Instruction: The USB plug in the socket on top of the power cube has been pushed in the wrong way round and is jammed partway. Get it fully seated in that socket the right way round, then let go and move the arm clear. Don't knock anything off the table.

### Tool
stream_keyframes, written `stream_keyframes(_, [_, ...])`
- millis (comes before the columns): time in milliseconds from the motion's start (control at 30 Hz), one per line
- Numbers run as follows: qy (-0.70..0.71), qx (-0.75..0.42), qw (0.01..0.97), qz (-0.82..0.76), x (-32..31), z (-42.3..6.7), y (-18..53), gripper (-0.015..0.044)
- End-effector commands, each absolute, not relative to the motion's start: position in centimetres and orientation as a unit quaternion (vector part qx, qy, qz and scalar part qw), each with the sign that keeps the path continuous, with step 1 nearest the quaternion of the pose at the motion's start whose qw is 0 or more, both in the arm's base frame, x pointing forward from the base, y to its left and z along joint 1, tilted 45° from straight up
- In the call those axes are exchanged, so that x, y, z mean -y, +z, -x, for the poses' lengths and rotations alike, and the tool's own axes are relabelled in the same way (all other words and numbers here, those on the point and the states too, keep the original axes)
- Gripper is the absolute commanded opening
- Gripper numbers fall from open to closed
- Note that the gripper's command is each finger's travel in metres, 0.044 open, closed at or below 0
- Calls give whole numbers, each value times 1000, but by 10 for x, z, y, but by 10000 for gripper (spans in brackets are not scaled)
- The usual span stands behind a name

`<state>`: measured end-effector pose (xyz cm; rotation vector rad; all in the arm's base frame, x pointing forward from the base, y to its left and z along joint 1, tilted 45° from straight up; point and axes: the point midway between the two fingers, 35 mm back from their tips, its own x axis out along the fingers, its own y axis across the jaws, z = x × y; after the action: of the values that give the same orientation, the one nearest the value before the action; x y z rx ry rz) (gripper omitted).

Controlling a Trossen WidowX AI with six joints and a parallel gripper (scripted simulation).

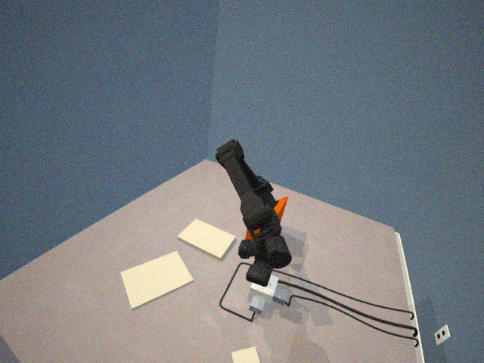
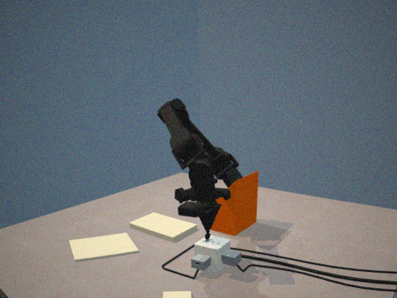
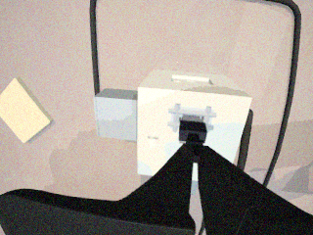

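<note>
The white power cube [image 1: 262, 290] [image 2: 221, 246] [image 3: 162, 137] stands on the table, with grey plugs on its sides. The small black USB plug [image 3: 192, 128] [image 2: 207, 237] sits at the socket on the cube's top face. My gripper [image 3: 194, 152] [image 2: 207, 234] points straight down onto the cube and is shut on the USB plug; in the top view the arm hides the plug. How deep the plug sits in the socket I cannot tell.
Grey side plugs [image 2: 200, 261] [image 2: 231, 256] and black cables [image 1: 352, 305] [image 2: 307, 266] run from the cube. An orange wedge [image 2: 239, 205] [image 1: 280, 206] stands behind it. Cream pads [image 1: 156, 277] [image 1: 206, 237] [image 2: 163, 226] lie to the left, another pad [image 1: 245, 355] near the front edge.
</note>
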<state>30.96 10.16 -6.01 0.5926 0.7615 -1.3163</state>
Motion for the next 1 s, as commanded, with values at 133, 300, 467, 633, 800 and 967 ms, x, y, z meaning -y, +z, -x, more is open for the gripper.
stream_keyframes(133, [-587,-341,686,-262,-101,-309,-61,0])
stream_keyframes(300, [-587,-341,686,-262,-100,-310,-62,0])
stream_keyframes(467, [-587,-341,686,-262,-100,-310,-62,0])
stream_keyframes(633, [-587,-341,686,-262,-99,-310,-62,0])
stream_keyframes(800, [-587,-341,686,-262,-99,-310,-63,0])
stream_keyframes(967, [-587,-341,686,-262,-99,-310,-63,0])
